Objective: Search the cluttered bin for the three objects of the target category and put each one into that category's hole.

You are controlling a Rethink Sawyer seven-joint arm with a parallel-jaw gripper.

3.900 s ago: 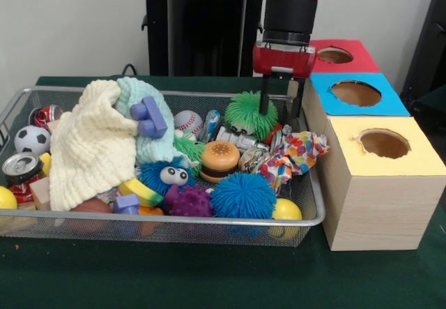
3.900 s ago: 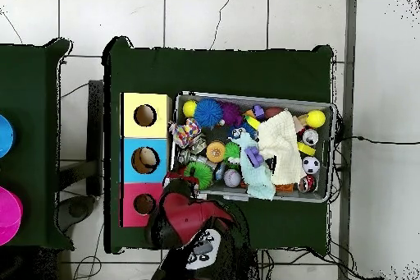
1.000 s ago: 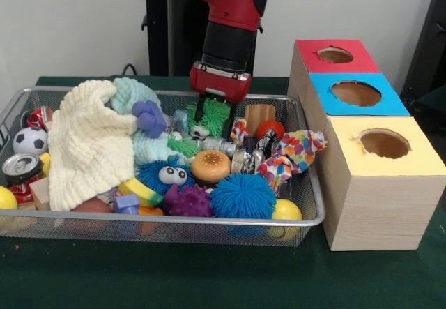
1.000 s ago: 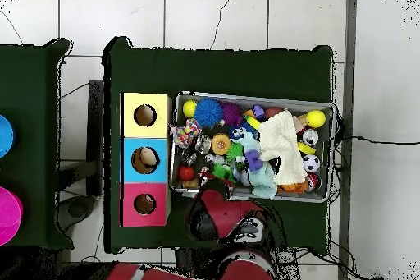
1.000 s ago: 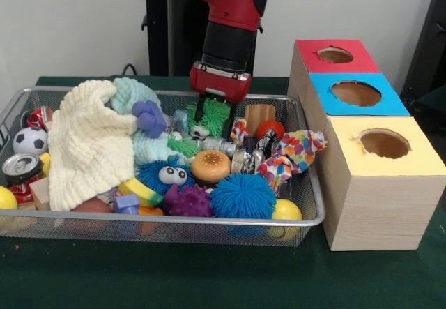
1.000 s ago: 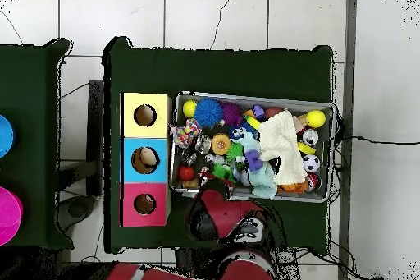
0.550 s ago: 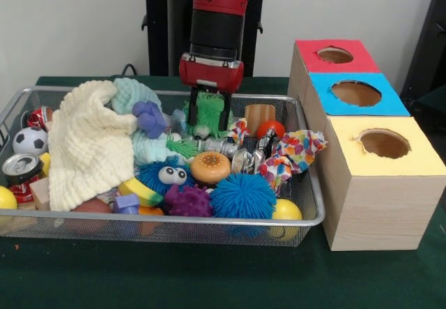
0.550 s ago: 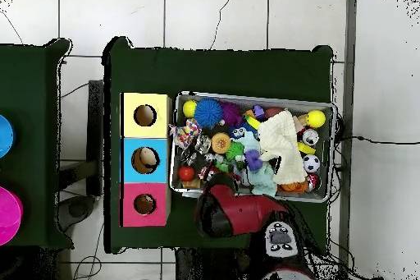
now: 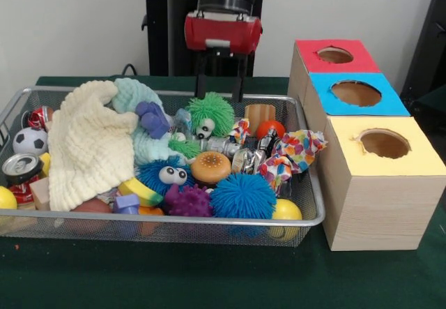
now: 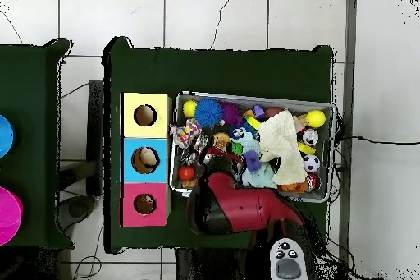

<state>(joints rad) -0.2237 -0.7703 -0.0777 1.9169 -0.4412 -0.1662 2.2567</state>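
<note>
Hovering over bin point(image 9: 306, 220) far edge, gripper point(image 9: 221, 89) empty w/ jaws spread, just above green fuzzy toy point(image 9: 210, 115).

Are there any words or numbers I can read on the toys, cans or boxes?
None can be read.
Crushed red and silver drink can at the wire bin's corner: print too blurred to read.
Second red can behind the cream knitted cloth: print too blurred too.
Red, blue and yellow-topped wooden boxes: no writing.

Green fuzzy ball point(image 9: 211, 112): spiky, googly eyes, far middle of bin point(image 9: 174, 221).
Blue fuzzy ball point(image 9: 242, 196): near rim.
Purple spiky ball point(image 9: 189, 201): beside it.
</note>
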